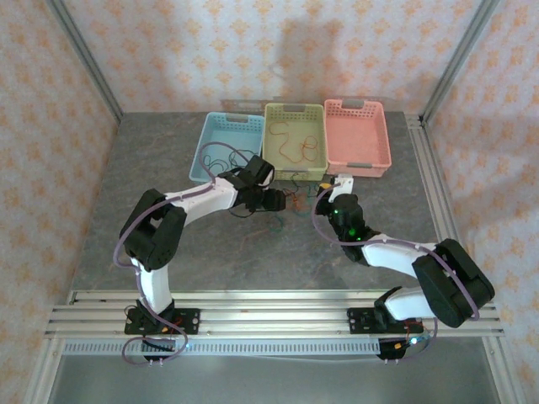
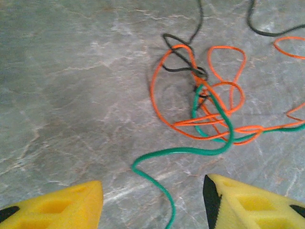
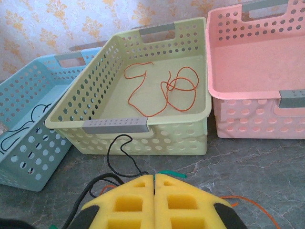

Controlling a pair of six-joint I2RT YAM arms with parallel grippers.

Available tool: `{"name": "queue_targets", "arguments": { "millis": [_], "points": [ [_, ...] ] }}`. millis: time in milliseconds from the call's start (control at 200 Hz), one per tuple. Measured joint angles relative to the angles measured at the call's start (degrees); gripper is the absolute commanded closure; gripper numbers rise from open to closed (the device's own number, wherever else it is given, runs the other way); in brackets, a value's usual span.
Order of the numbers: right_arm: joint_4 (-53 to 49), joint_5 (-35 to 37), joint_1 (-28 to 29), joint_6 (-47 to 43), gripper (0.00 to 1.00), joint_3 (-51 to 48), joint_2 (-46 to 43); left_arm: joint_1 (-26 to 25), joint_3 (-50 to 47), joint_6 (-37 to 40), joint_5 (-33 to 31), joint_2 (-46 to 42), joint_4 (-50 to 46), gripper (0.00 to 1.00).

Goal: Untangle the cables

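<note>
Two grippers flank the cables (image 2: 205, 109); left gripper (image 2: 153, 185), jaws apart and empty, hovers just short of the tangle, green strand (image 2: 190, 152) running between its fingers (image 2: 62, 207), likely the next pull; right gripper (image 3: 155, 177), pressed shut, probably anchors strands at its tips, any pinch hidden.

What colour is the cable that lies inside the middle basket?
Orange-red. The cable shows best in the right wrist view, inside the pale green basket.
</note>
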Motion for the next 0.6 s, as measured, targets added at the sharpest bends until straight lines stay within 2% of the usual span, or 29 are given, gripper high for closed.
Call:
{"name": "queue_targets", "arguments": {
  "millis": [205, 395, 601],
  "points": [
    [0.02, 0.0, 0.0, 0.17, 1.0, 0.0, 0.0, -1.62, 8.02, 3.63, 0.79, 3.04, -2.25, 0.44],
    [0.11, -0.02, 0.0, 0.22, 1.0, 0.0, 0.0, -1.57, 12.55, 6.78, 0.52, 6.56, -6.12, 0.41],
    [0.22, -0.04, 0.0, 0.22, 1.0, 0.0, 0.04, -1.6, 14.8, 10.43, -4.92, 8.41, -10.64, 0.42]
  ]
}}
